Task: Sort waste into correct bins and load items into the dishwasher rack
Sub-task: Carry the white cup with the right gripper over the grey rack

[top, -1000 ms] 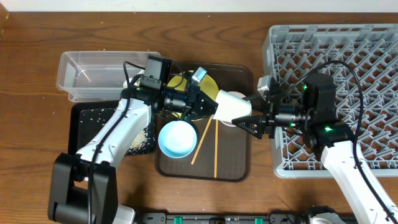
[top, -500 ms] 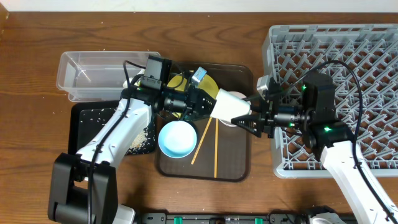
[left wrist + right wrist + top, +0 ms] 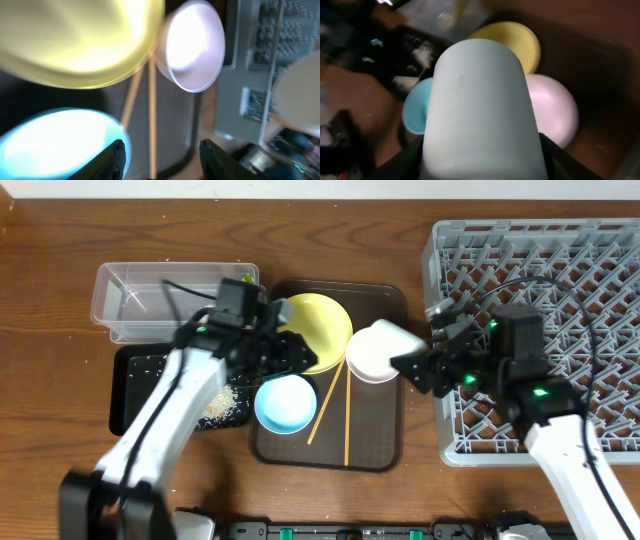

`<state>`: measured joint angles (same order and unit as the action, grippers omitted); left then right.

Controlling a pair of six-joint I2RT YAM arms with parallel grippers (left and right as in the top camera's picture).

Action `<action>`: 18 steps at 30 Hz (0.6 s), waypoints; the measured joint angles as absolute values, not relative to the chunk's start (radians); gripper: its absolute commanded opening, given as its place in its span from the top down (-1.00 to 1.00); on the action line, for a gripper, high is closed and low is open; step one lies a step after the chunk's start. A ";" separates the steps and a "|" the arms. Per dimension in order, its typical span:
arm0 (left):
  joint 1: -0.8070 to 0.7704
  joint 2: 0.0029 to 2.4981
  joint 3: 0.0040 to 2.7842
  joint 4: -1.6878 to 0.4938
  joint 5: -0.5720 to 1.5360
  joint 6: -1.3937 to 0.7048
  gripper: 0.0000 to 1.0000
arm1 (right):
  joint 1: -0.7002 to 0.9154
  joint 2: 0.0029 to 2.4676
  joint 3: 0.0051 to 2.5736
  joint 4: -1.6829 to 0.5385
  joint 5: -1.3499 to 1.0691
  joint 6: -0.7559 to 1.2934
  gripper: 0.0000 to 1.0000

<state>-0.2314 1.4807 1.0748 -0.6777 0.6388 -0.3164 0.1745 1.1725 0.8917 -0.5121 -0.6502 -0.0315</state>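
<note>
My right gripper is shut on the small pale green cup, which it holds above the white bowl. The cup fills the right wrist view between the fingers. My left gripper is open and empty over the edge of the yellow plate and the light blue bowl. In the left wrist view its fingers frame the chopsticks, with the plate, the blue bowl and the white bowl around them. Two chopsticks lie on the brown tray.
The grey dishwasher rack stands at the right under my right arm. The clear tub is at the back left, and the black tray in front of it holds rice scraps. The dishes sit on the brown serving tray. No tissue shows.
My left gripper has let go of the cup and pulled back to the left over the plate and blue bowl. My right gripper keeps the cup and has drawn slightly right.
</note>
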 measured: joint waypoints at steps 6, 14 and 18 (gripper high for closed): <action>-0.189 1.310 1.076 -0.765 0.475 -0.302 -0.18 | 0.081 1.117 1.100 -0.837 -0.416 -0.011 0.98; -0.185 1.237 1.076 -0.805 0.351 -0.292 -0.20 | -0.145 1.141 1.245 -1.146 -0.169 0.015 0.98; -0.185 1.238 1.076 -0.805 0.332 -0.290 -0.20 | -0.247 1.185 1.257 -1.225 -0.087 0.032 0.92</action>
